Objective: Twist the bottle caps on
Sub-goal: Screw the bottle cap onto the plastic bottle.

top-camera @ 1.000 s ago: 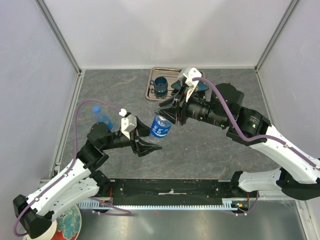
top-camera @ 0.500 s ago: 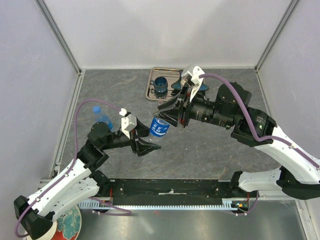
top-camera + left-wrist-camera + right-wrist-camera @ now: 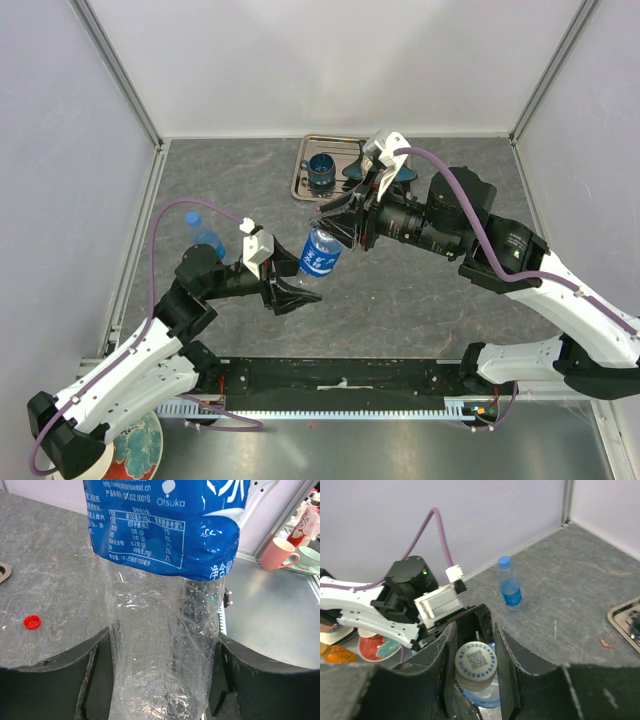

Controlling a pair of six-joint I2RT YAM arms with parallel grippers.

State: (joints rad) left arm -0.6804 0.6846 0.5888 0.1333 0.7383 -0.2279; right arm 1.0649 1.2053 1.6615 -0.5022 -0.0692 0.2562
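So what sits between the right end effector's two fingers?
A white round plastic cap atop the blue-labelled clear plastic bottle, shown in the right wrist view.

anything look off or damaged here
The held bottle looks crumpled and dented along its clear lower half, seen from the left wrist. A red cap lies loose on the table, on no bottle.

Grey stone-patterned worktop point(image 3: 400, 290), blue-capped bottle point(image 3: 206, 237) standing upright at left, metal tray point(image 3: 298, 175) at far centre, red cap point(image 3: 32, 622) lying flat.
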